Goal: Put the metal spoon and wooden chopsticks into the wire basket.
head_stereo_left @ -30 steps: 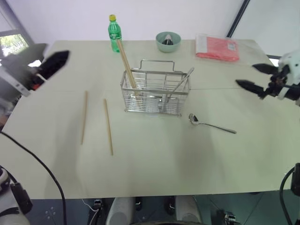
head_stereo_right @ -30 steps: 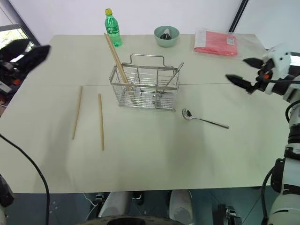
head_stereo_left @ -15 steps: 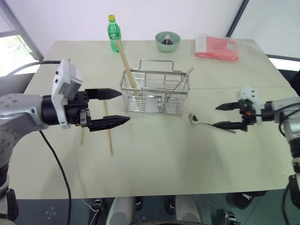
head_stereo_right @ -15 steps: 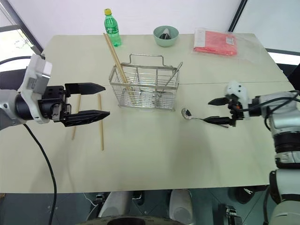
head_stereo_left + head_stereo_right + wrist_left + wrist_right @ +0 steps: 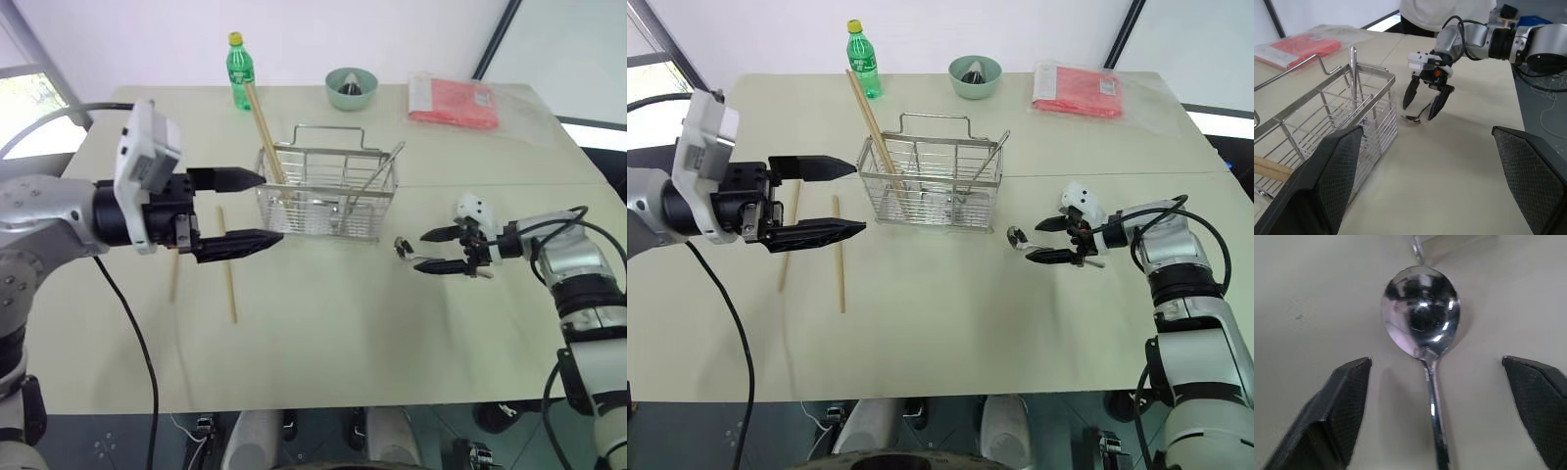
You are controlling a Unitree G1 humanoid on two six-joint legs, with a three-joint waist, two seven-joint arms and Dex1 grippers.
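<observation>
Two fingers of your right gripper (image 5: 1043, 240) straddle the metal spoon (image 5: 1422, 316), spread and not touching it. Your left gripper (image 5: 250, 208) gapes wide beside the wire basket (image 5: 326, 194).

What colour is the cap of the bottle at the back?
Yellow, on a green bottle; the right eye view shows it best.

Bright, even light falls on my tabletop (image 5: 323, 333), with only faint, soft shadows. Daylight blows out the window at the far left. Highlights glint on the metal spoon (image 5: 1421, 308) bowl in my right wrist view, where my own fingers (image 5: 1334, 416) sit dark.
</observation>
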